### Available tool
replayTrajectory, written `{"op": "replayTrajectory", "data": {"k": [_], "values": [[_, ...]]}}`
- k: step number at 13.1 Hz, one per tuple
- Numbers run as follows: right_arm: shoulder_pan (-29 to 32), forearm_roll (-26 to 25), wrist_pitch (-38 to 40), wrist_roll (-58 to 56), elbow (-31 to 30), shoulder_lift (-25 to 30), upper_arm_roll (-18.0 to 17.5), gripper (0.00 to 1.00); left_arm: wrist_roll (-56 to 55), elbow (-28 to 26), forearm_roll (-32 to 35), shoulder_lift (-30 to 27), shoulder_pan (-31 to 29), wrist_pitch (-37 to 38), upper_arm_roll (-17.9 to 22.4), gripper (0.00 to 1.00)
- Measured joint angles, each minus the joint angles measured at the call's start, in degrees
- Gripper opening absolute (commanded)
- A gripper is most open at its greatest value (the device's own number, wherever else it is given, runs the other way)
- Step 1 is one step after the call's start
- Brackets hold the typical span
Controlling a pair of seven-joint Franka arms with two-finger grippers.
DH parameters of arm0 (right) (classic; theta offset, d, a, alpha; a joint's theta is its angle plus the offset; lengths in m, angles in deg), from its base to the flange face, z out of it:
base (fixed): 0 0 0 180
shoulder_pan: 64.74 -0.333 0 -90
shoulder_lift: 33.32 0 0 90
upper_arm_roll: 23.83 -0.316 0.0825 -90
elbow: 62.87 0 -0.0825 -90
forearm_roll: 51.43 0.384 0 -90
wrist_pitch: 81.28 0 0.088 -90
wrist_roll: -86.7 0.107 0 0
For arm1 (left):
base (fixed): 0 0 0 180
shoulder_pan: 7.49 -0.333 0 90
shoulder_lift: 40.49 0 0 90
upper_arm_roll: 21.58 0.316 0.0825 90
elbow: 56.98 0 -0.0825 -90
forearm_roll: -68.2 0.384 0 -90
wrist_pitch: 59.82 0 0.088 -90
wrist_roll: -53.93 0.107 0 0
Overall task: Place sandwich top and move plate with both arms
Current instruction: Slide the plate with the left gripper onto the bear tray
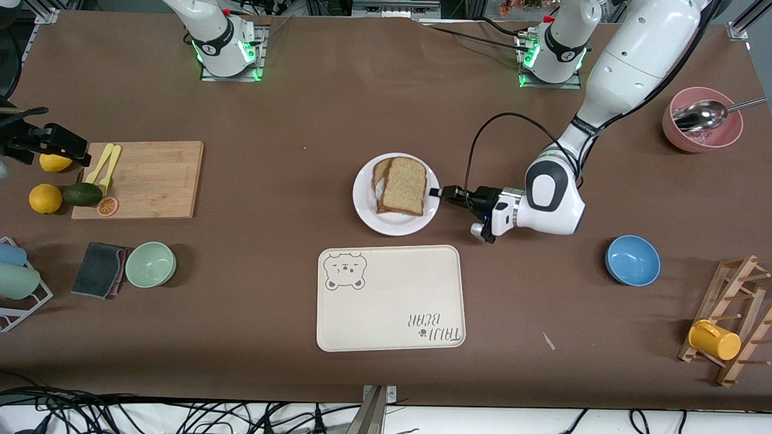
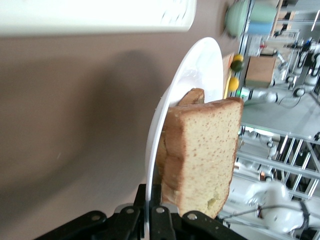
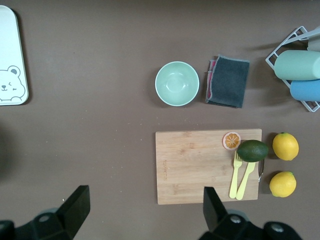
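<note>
Front view: left pincer clamped on plate rim, sandwich top aboard; right pincer wide open, empty, above cutting board.

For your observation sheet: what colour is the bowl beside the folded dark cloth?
Pale mint green: the bowl shows best in the right wrist view, beside the cloth.

Glossy white jointed arm shells with dark grey joint caps. Round white bases ringed in black, lit green at the foot, bolted on metal mounting plates. Red fitting atop each base. Black cable looped from forearm to wrist. Black fingers, matte, wedge-shaped, on black gripper bodies with silver screws.
</note>
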Motion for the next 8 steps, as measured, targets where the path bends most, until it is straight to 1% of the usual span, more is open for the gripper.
{"op": "replayTrajectory", "data": {"k": [4, 6, 8], "values": [[0.0, 0.0, -0.6, 0.0, 0.0, -0.1, -0.1, 1.00, -6.6, 8.3, 0.0, 1.1, 0.0, 0.0, 0.3, 0.00], [-0.2, 0.0, -0.8, 0.0, 0.0, -0.1, -0.2, 1.00, -7.2, 12.3, 0.0, 4.2, -0.3, 0.0, 0.8, 0.00], [-0.9, 0.0, -0.9, 0.0, 0.0, -0.1, -0.2, 1.00, -8.3, 17.6, 0.0, 8.7, -0.7, 0.0, 1.0, 0.00]]}}
